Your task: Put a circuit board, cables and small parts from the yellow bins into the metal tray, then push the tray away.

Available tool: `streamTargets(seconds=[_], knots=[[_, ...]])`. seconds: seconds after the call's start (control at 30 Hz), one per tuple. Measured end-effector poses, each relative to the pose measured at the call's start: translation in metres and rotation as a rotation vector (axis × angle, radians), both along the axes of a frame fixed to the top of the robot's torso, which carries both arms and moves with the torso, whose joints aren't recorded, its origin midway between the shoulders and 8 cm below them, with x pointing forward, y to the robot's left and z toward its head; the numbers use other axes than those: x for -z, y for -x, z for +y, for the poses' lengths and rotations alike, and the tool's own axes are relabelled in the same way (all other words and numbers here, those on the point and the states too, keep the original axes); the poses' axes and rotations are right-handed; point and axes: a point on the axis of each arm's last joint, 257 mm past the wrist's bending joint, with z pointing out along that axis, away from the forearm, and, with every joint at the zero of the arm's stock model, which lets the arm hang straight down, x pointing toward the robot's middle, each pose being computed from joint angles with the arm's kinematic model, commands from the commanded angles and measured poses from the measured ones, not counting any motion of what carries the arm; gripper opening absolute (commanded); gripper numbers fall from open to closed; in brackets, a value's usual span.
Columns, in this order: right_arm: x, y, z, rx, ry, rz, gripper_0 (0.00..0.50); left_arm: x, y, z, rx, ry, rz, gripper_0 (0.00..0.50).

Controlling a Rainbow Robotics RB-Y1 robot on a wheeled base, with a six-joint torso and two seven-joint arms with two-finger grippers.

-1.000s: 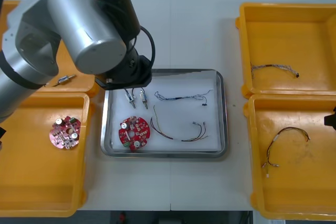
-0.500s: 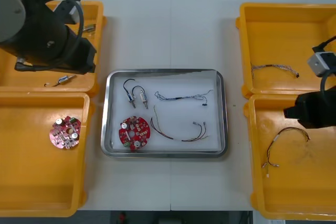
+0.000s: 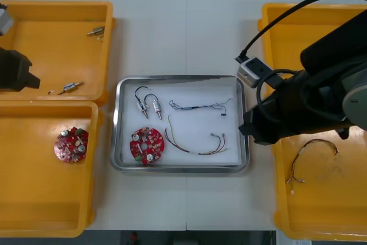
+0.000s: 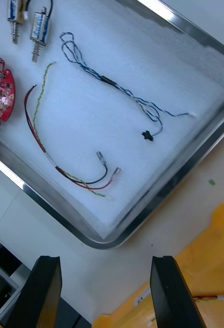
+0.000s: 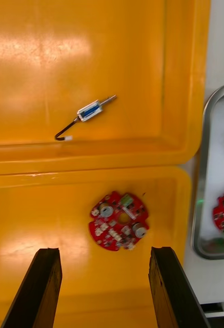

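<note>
The left gripper (image 5: 104, 251) has been withdrawn from above the metal tray (image 3: 178, 77) to the left yellow bins (image 3: 51, 15), while the right gripper (image 4: 105, 259) has been brought to its right rim.

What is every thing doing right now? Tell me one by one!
metal tray: flat on the table, filled.
right hand: open, empty, by the tray's corner.
left hand: open, empty, above the left yellow bins.
tray circuit board: lying flat.
small metal parts: side by side in the tray.
tray cables: lying loose.
bin circuit board: lying flat, untouched.
</note>
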Motion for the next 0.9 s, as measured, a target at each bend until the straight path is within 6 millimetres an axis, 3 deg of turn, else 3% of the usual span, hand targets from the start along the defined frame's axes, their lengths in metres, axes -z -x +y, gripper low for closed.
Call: streamTargets(seconds=[0.13, 0.33, 0.57, 0.77, 0.9], knots=[[0.004, -0.002, 0.035, -0.065, 0.031, -0.012, 0.5, 0.015, 0.014, 0.024, 0.052, -0.051, 0.026, 0.5], [0.019, 0.008, 0.073, -0.175, 0.098, 0.014, 0.5, 0.04, 0.037, 0.053, -0.019, -0.049, 0.084, 0.5], [0.048, 0.022, 0.087, -0.303, 0.265, 0.025, 0.5, 0.065, 0.059, 0.075, -0.082, -0.066, 0.146, 0.5], [0.065, 0.026, 0.088, -0.482, 0.432, -0.053, 0.5, 0.067, 0.061, 0.076, -0.083, -0.065, 0.152, 0.5], [0.073, 0.03, 0.097, -0.526, 0.442, -0.075, 0.5, 0.063, 0.06, 0.077, -0.086, -0.056, 0.143, 0.5]])
